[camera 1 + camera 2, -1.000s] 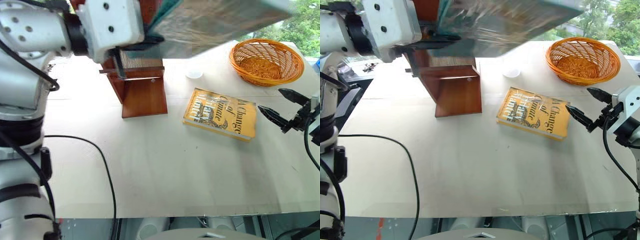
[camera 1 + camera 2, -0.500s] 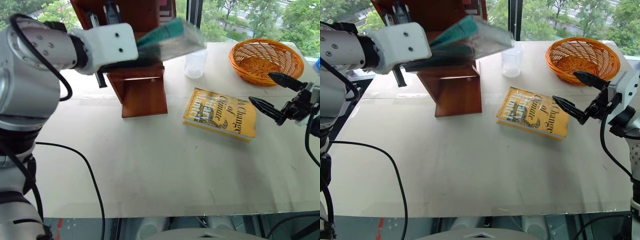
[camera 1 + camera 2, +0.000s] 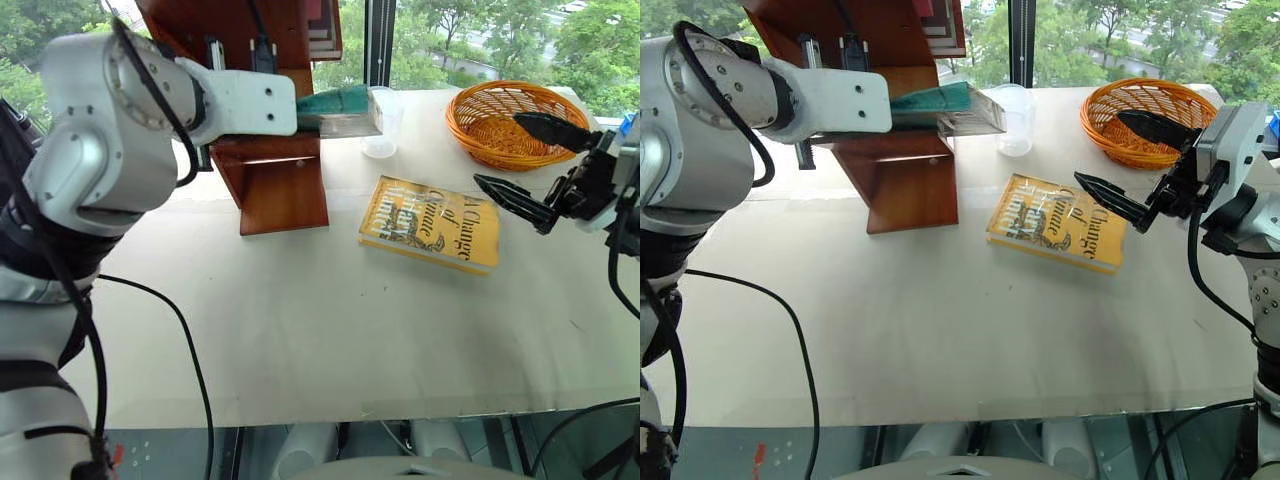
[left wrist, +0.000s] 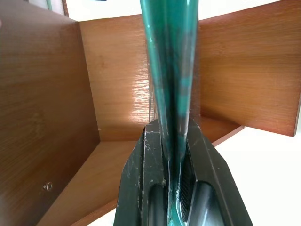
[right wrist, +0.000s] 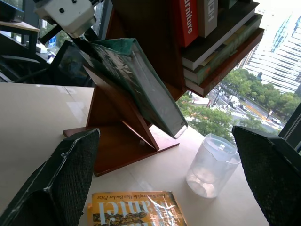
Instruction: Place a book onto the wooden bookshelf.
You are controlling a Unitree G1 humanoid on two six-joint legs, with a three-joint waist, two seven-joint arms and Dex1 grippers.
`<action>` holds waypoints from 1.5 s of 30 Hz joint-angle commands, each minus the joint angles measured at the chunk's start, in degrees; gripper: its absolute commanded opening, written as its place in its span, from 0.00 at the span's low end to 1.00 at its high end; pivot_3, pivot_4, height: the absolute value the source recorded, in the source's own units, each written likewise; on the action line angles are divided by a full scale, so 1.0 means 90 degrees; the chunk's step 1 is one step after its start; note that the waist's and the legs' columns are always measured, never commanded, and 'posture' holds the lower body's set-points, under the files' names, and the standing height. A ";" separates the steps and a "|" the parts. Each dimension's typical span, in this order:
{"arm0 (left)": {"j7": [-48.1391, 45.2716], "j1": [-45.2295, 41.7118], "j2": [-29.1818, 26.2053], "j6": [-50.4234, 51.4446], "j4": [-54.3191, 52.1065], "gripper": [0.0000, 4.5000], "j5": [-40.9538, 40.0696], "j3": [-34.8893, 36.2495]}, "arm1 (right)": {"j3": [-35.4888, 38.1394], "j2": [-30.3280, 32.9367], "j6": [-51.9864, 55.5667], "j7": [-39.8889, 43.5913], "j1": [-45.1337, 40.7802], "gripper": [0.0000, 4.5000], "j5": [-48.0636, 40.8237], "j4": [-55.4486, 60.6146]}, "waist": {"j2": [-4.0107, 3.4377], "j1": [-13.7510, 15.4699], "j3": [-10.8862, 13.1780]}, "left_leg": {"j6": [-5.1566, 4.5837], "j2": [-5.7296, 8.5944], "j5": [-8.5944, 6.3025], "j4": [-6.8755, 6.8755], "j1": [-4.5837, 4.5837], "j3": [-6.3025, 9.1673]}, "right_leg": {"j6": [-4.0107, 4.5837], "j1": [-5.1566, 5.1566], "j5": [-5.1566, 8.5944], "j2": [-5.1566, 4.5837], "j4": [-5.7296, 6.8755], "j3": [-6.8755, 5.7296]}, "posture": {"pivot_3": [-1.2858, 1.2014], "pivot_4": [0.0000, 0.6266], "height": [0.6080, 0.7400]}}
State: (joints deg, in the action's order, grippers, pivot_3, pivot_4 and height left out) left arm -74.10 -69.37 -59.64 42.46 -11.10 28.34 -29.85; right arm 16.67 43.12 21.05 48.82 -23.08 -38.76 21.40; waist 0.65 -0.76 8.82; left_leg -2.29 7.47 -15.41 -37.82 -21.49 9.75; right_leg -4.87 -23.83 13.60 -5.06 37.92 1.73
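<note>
Daylight from tall windows with green trees beyond falls across a pale table (image 3: pixel 300 330), on which the wooden bookshelf (image 3: pixel 285 185) is stood at about eleven o'clock from the table's middle. The book (image 3: pixel 945 103), thin and teal-green, is seen clamped by its edge between the closed fingers of the left gripper (image 4: pixel 175 155), and is held roughly level at the shelf's open front, its free end jutting toward a clear plastic cup (image 3: pixel 1013 118) at one o'clock. In the left wrist view the book's edge is seen running up into the wooden compartment, apart from the side panels. A yellow-orange book (image 3: pixel 430 222) is laid flat near the table's middle, toward three o'clock. An orange wicker basket (image 3: pixel 500 120) is set at two o'clock. The right gripper (image 3: pixel 525 160) is held above the table between basket and yellow-orange book, its fingers spread wide with nothing between them. Stacked books (image 5: pixel 211 33) are seen on an upper shelf board.
</note>
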 commanded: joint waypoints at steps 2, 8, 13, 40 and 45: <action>-0.0078 -0.0050 0.0175 0.0432 0.0280 0.47 0.0199 0.0253 | 0.0114 0.0137 0.0052 0.0000 -0.0177 1.00 -0.0077 0.0037 | 0.0004 -0.0009 0.0003 | 0.0005 -0.0001 0.0003 -0.0010 -0.0015 0.0003 | 0.0001 -0.0009 -0.0001 0.0005 -0.0001 -0.0003 | 0.52 0.24 1.00; -0.0091 0.0445 0.0507 0.1226 -0.0735 0.76 -0.0814 0.1472 | 0.0148 0.0257 0.0118 0.0109 -0.0157 1.00 -0.0037 -0.0143 | 0.0008 -0.0002 0.0006 | 0.0018 0.0003 0.0007 -0.0053 -0.0082 0.0006 | 0.0003 -0.0043 -0.0002 -0.0007 -0.0026 -0.0012 | 0.52 0.24 1.00; -0.0371 0.1336 0.0585 0.2195 -0.2007 0.76 -0.2318 0.3193 | 0.0254 0.0333 0.0127 0.0187 -0.0009 1.00 -0.0052 -0.0197 | 0.0010 -0.0019 0.0009 | 0.0022 0.0001 0.0006 -0.0055 -0.0148 0.0008 | 0.0004 -0.0114 -0.0002 -0.0014 -0.0013 -0.0017 | 0.52 0.24 1.00; 0.1400 0.7429 0.3238 -0.1788 -0.0739 1.00 -0.4767 0.4713 | 0.3330 0.0278 0.0169 0.0768 0.5809 1.00 0.0920 0.0110 | -0.0007 0.0334 -0.0005 | 0.0002 -0.0005 -0.0012 -0.0039 -0.0035 -0.0013 | 0.0021 -0.0003 -0.0012 -0.0041 -0.0040 -0.0010 | 0.52 0.24 1.00; 0.1271 0.7827 0.2803 -0.2118 -0.0525 1.00 -0.5041 0.4736 | 0.3824 0.0188 -0.0184 0.1017 0.6354 1.00 0.1042 -0.0316 | -0.0017 0.0316 -0.0005 | -0.0025 -0.0005 -0.0030 -0.0034 -0.0029 -0.0024 | 0.0020 0.0005 -0.0012 -0.0043 -0.0053 0.0001 | 0.52 0.24 1.00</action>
State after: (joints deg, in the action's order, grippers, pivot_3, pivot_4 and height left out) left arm -62.30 0.87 -33.54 24.94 -15.10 -14.96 11.92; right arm 47.91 44.61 21.52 57.07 34.00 -29.48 18.58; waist 0.49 2.09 8.78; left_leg -2.53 7.42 -15.68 -38.13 -21.75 9.52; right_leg -4.69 -23.78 13.50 -5.45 37.42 1.77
